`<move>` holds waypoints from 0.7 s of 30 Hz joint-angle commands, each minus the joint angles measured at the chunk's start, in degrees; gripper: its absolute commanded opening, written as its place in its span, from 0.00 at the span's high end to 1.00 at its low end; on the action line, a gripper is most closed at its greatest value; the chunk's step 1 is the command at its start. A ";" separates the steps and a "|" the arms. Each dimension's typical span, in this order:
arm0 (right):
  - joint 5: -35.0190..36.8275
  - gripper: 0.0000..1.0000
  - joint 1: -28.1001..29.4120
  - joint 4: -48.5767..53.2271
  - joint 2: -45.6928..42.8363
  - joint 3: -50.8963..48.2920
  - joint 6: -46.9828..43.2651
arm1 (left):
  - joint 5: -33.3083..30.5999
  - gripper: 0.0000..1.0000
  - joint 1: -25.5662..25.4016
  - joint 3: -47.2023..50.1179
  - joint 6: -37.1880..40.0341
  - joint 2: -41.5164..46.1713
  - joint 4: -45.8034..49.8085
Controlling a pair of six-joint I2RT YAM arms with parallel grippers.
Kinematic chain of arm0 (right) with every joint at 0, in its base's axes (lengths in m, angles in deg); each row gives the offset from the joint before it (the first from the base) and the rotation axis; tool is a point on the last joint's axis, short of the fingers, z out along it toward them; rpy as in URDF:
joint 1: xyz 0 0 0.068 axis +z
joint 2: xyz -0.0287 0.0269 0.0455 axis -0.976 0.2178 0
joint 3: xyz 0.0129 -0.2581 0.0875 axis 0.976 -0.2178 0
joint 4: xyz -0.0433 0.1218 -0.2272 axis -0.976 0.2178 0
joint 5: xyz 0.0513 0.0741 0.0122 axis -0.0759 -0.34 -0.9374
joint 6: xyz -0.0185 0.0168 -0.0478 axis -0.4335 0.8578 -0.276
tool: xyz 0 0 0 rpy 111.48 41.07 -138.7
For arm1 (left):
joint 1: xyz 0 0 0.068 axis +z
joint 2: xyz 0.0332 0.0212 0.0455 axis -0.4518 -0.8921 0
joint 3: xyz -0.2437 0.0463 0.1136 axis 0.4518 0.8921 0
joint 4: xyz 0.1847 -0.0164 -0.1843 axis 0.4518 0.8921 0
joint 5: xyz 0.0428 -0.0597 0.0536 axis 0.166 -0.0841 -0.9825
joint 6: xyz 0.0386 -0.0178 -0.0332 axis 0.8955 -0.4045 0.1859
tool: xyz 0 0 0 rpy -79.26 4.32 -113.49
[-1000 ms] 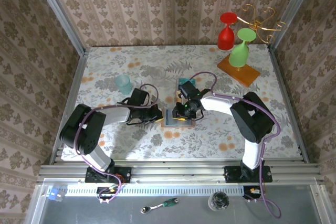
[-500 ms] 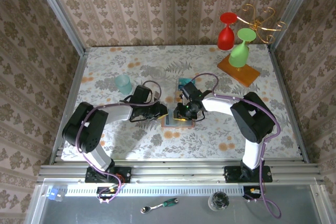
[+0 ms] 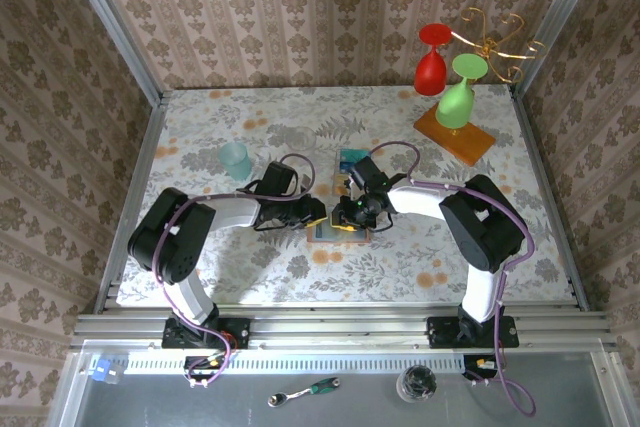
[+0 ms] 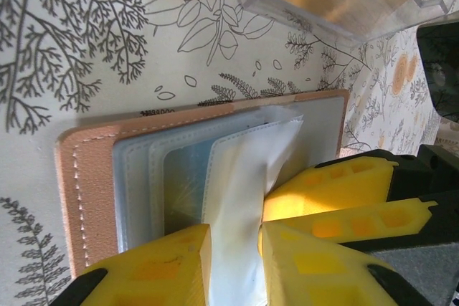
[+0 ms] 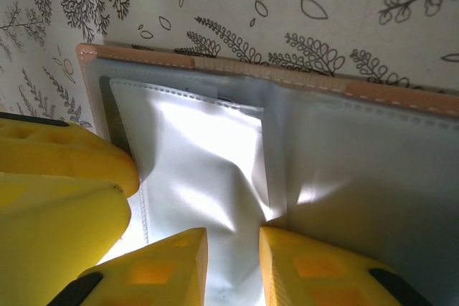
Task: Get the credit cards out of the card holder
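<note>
Between the yellow tips of the left hand point(image 4: 234, 241) sat the clear pocket flap of the card holder point(image 4: 86, 177). The jaws were only a little apart, and honestly I couldn't tell if it was gripping or just straddling it. The right hand point(image 5: 232, 238) sat on the opposite side, jaws nearly closed with the shiny panel bunched up between them, which looked like a pinch to me. The holder lay open and flat on the worktop point(image 3: 450, 257) between the two arms. Just beyond it a blue-teal card point(image 3: 352, 159) lay loose, so I'd call that one done. The orange-tan card lay next to it, so it's probably done too.
</note>
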State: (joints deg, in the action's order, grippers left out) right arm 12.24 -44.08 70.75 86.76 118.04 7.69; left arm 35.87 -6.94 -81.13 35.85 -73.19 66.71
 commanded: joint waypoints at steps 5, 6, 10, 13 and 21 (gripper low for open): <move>-0.52 0.72 -0.63 -0.63 -1.07 -1.94 0.64 | -3.27 0.71 -0.65 -1.98 0.59 0.92 5.13; -0.61 0.72 -0.65 -0.71 -1.10 -2.02 0.69 | -3.68 0.71 -0.65 -1.88 0.67 1.26 5.54; -0.85 0.72 -0.74 -1.40 -1.24 -2.45 1.01 | -4.45 0.70 -0.64 -1.90 0.73 1.77 6.42; -1.18 0.72 -0.74 -1.91 -1.00 -2.71 1.13 | -4.50 0.70 -0.77 -1.81 0.43 1.49 6.16; -1.96 0.72 -0.82 -2.69 -0.99 -3.09 1.44 | -1.93 0.73 -1.96 -2.59 -0.92 -0.77 2.29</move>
State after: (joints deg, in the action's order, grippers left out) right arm 10.52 -44.67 67.87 86.38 116.31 8.32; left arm 32.94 -8.17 -81.89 35.65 -72.89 69.71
